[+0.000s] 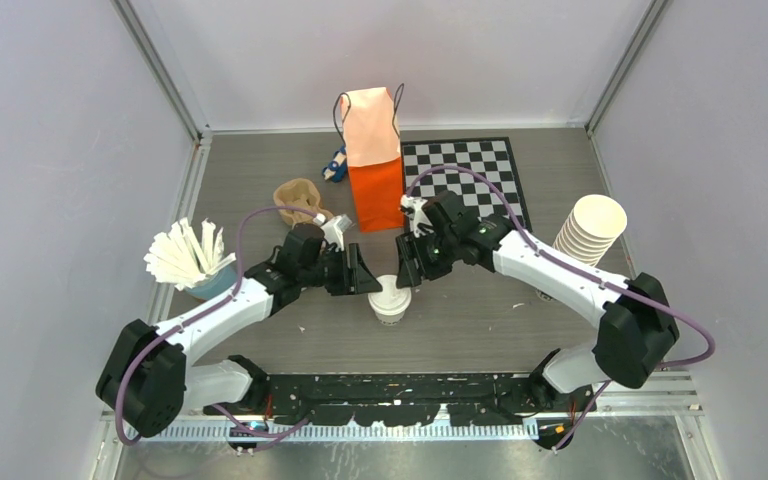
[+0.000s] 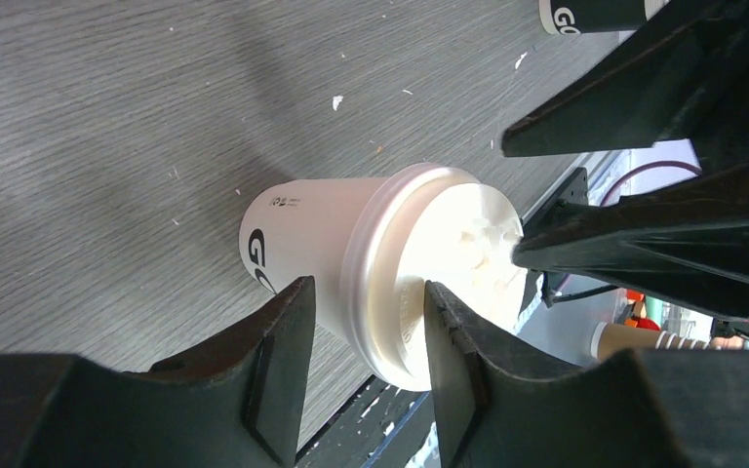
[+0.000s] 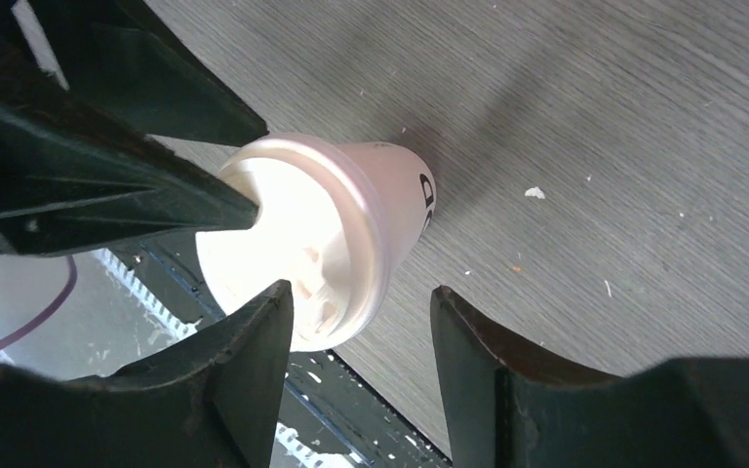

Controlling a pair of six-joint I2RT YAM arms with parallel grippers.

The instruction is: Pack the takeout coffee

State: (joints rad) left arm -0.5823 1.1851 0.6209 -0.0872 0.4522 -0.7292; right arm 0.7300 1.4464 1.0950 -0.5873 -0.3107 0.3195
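Observation:
The takeout coffee (image 1: 390,300), a short white cup with a white sip lid, stands upright on the table between my two grippers. The orange paper bag (image 1: 374,160) stands open behind it. My left gripper (image 1: 365,275) comes in from the cup's left. In the left wrist view it (image 2: 368,288) is open, and its fingers straddle the lid rim of the cup (image 2: 332,244) with a little room to spare. My right gripper (image 1: 405,268) comes in from the right. In the right wrist view it (image 3: 362,289) is open, with part of the cup showing between its fingers.
A tall stack of lidless white cups (image 1: 590,230) stands at the right. A checkerboard mat (image 1: 465,170) lies behind. A blue cup of white sticks (image 1: 195,265) is at the left, with a brown paper piece (image 1: 298,195) and a small blue object (image 1: 337,165) near the bag.

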